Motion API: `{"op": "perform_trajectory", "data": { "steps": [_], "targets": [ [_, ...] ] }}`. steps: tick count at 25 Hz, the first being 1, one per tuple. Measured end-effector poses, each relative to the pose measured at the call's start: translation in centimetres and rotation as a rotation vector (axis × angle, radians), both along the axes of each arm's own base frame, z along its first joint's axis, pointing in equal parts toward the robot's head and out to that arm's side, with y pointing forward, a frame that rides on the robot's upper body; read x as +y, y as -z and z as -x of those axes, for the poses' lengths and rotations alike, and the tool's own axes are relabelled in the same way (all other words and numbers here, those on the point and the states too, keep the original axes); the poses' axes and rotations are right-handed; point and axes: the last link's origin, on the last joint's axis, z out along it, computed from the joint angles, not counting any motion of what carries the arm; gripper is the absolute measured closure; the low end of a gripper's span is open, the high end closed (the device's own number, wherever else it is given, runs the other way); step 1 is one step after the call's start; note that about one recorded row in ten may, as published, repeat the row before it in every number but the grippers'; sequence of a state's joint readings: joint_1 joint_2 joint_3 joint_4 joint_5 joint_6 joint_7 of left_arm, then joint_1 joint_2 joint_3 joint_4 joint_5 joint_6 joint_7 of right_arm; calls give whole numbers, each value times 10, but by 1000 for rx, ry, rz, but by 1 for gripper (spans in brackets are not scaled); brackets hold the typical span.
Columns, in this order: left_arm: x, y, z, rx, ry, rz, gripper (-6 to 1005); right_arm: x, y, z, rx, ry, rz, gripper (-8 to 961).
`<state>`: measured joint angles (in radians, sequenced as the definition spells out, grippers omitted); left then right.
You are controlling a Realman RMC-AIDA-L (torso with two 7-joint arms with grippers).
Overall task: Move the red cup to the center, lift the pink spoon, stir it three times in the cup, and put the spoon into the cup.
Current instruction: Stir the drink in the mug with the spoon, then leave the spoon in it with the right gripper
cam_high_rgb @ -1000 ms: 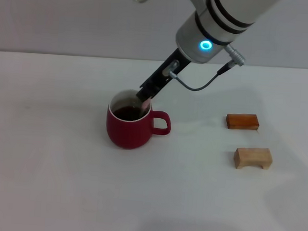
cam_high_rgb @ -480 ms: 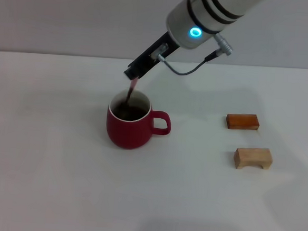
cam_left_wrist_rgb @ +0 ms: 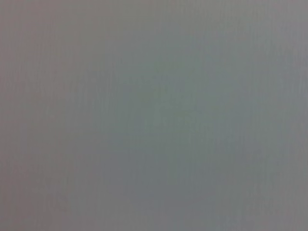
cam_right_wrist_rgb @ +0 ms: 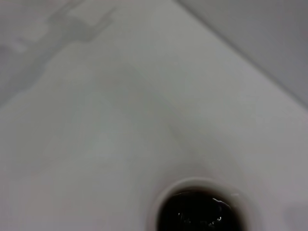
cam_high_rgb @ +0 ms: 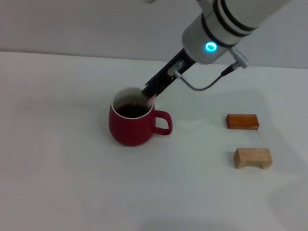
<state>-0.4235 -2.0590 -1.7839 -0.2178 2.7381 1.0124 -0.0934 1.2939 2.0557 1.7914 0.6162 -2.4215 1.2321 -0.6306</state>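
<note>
Right gripper point(cam_high_rgb: 149, 92) fingers clamp the pink spoon point(cam_high_rgb: 150, 99) at the rim of the red cup point(cam_high_rgb: 135, 123), mid-surface. Stir small, slow circles; avoid nudging the wall.

The right gripper point(cam_high_rgb: 149, 92) has come back down to the rim of the red cup point(cam_high_rgb: 133, 125) on its handle side. The pink spoon point(cam_high_rgb: 151, 99), half a second ago lifted over the far rim, is lowered again against the handle-side rim.
</note>
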Motion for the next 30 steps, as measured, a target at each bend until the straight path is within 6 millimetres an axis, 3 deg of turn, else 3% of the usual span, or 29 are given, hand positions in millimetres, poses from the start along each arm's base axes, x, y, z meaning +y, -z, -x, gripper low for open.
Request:
{"op": "perform_trajectory", "data": {
  "steps": [9, 20, 26, 30],
  "targets": [
    [0, -1, 1, -1, -3, -3, 324, -7, 8, 7, 24, -19, 34, 818],
    [0, -2, 1, -4, -5, -10, 324, -6, 10, 13, 25, -56, 19, 708],
    [-1, -2, 1, -4, -6, -10, 324, 9, 3, 28, 146, -177, -114, 683],
    [-1, -2, 2, -5, -7, -10, 324, 19, -16, 27, 320, -282, -302, 683]
  ]
}}
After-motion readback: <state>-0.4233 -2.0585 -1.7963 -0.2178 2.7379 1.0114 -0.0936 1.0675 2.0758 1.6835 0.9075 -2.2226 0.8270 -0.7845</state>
